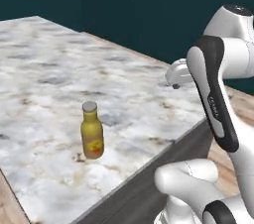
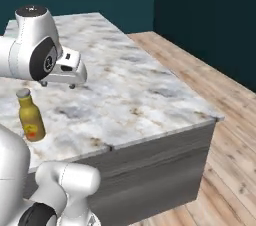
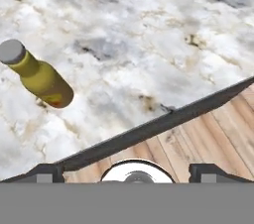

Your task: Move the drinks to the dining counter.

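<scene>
One of the drinks, a tall amber bottle [image 1: 92, 134] with a grey cap and a red-yellow label, stands upright on the dining counter [image 1: 49, 69], near its front edge. The right base view has the bottle [image 2: 30, 117] at the left of the marble top [image 2: 135, 85]. My gripper [image 2: 58, 85] hangs open and empty short of the counter's front edge, apart from the bottle and over the floor. From the left base camera the gripper [image 1: 174, 85] is right of the bottle. In the hand view the bottle [image 3: 42, 79] lies at the left, well clear of the gripper [image 3: 129, 171], with veined marble [image 3: 149, 29] beyond.
The counter's dark grey base [image 2: 160, 170] drops to a wooden floor [image 2: 220, 120] on the right. A dark teal wall [image 1: 124, 5] stands behind. The counter's front edge [image 3: 163, 121] runs diagonally across the hand view. Bare marble stretches to the far left [image 1: 34, 49].
</scene>
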